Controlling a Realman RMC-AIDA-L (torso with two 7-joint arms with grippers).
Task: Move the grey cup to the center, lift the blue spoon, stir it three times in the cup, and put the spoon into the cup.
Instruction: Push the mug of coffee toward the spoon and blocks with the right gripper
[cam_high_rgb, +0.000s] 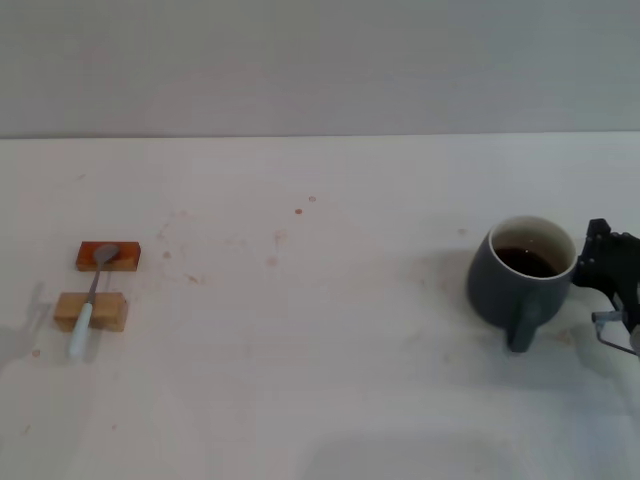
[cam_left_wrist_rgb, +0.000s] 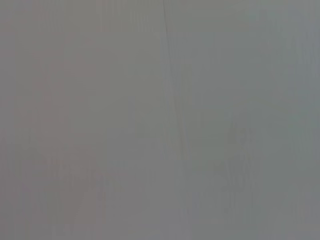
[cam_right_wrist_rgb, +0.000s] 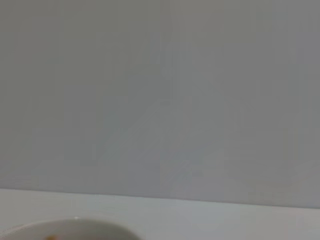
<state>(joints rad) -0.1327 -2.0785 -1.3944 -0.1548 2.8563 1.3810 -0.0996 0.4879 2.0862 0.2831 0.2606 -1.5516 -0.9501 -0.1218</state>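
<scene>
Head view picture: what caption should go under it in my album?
Right hand beside the grey cup of dark drink; blue spoon rests across two blocks far left.

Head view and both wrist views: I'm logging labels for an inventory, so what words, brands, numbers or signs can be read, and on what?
None: no readable text in any view.
Dark slate-grey ceramic mug: no lettering shows.
Slim spoon with pale blue handle: no marking shows.
Orange-red block and tan wooden block: no marking shows.

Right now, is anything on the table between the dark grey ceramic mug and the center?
Nothing visible: the table between the dark grey ceramic mug and the center is bare. The right gripper sits beside the mug.
</scene>
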